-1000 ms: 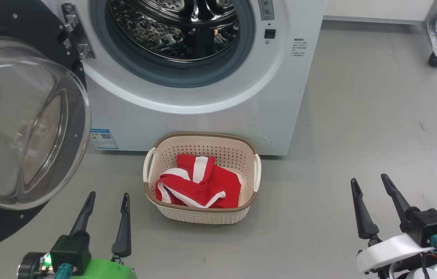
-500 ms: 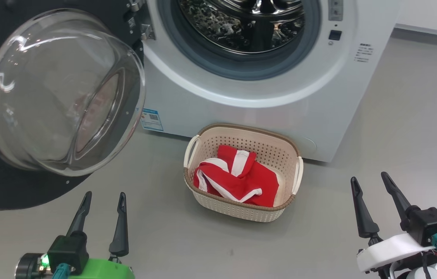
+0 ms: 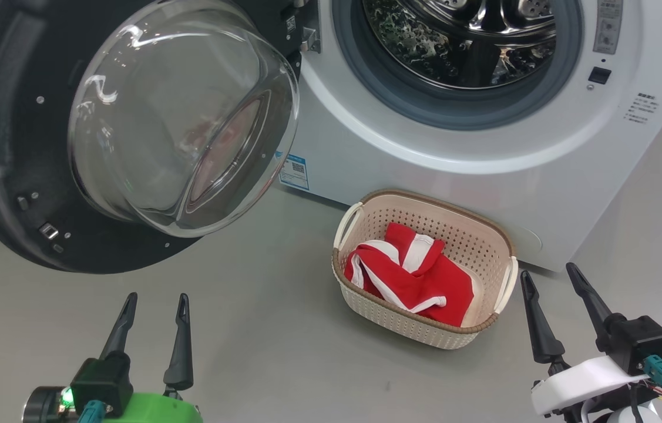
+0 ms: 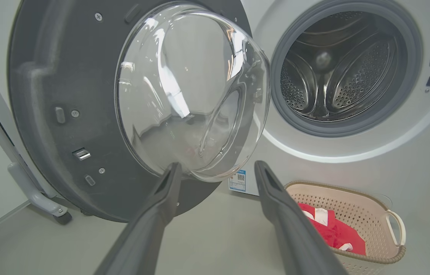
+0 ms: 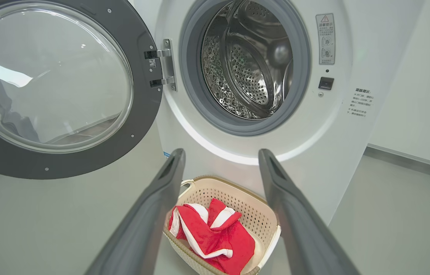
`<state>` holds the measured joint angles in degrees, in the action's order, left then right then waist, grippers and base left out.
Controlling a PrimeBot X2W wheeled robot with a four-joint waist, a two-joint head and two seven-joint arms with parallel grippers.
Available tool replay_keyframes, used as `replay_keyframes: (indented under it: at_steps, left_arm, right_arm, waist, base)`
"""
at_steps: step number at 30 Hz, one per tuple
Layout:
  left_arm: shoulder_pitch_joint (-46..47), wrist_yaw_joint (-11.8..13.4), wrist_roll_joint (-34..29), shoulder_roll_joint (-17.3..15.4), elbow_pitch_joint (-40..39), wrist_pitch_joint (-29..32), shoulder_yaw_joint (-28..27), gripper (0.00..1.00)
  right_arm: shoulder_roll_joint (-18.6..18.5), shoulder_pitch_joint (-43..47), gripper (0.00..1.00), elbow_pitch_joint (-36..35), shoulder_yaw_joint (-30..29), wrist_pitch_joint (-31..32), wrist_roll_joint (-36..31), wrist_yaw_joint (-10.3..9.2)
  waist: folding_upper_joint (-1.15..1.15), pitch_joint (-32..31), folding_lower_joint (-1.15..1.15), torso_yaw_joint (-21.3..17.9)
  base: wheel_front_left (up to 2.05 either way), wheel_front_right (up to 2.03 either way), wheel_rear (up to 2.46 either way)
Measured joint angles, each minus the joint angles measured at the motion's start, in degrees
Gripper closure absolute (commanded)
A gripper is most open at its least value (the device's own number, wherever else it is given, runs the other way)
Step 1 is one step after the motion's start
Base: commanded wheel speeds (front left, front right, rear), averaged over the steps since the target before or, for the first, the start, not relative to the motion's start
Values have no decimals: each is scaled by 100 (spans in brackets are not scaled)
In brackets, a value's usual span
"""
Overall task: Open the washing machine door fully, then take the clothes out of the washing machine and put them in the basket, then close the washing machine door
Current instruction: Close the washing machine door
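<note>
Washing machine door (image 3: 131, 135): stands swung wide to the left of the opening, inner face toward you.

Left gripper (image 3: 157, 299): hovers well above the floor (image 3: 278, 352), fingers parted, nothing between them. In the left wrist view the bowl window (image 4: 188, 95) lies just ahead of the fingertips, apart from them.

Right gripper (image 3: 548, 273): likewise spread and empty, tips just beside the right end of the basket (image 3: 407, 322).

Containers:
- The basket sits on the floor against the front of the washing machine (image 3: 413, 170), below the opening. It holds the clothes (image 3: 413, 276), red fabric with white bands, heaped and lying below the rim.
- Drum (image 3: 466, 41): in the wrist views the visible steel shows no fabric. The near bottom is hidden behind the grey rubber ring (image 3: 401, 100).

Step in hand (judgement): unloading looks done, and closing the door is what is left.

Next move (judgement):
- Use the left arm, as it is the nearer one.
- You need to get round the door's free edge, on the side away from the hinge (image 3: 307, 38), and swing it rightward onto the opening.
- Bear on the black rim rather than the glass, which is curved and likely slick.
- Check that the door's lower edge clears the basket. I cannot tell this from the views.
- Finish with a firm press so that the latch catches.
</note>
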<state>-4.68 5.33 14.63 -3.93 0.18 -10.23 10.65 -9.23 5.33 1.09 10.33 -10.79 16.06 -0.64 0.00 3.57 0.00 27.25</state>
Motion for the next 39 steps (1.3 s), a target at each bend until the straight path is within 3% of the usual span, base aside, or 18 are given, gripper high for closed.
replay_keyframes:
  at_steps: [9, 23, 24, 25, 26, 33, 39]
  left_arm:
    - [-5, 9, 47, -2, 43, -1, -124, 0]
    - [-7, 19, 98, -1, 43, -1, -130, 0]
    - [-7, 19, 99, -1, 43, -1, -130, 30]
    - [-8, 19, 101, -1, 44, -1, -130, 69]
    - [-8, 19, 101, -1, 44, 0, -130, 100]
    - [-8, 8, 190, 0, -34, -67, -138, 100]
    - [13, -203, 515, 8, -372, -185, -186, 100]
  right_arm:
    - [69, 0, 0, 43, 126, 45, 0, 5]
    - [135, -1, 0, 105, 143, 47, 3, 7]
    - [136, -1, 0, 107, 144, 47, 3, 7]
    - [136, -1, 0, 108, 144, 47, 3, 5]
    - [136, -1, 0, 109, 145, 47, 3, 7]
    - [133, -3, 0, 110, 147, 47, 3, 5]
    - [114, -6, 0, 111, 147, 47, 3, 5]
  waist:
    - [0, -123, 0, 253]
    - [0, -152, 0, 270]
    - [0, -152, 0, 270]
    - [0, -151, 0, 270]
    - [0, -151, 0, 270]
    - [0, -133, 0, 280]
    - [0, -122, 0, 291]
  base:
    - [0, 0, 0]
    - [0, 0, 0]
    - [0, 0, 0]
    - [0, 0, 0]
    - [0, 0, 0]
    - [0, 0, 0]
    - [0, 0, 0]
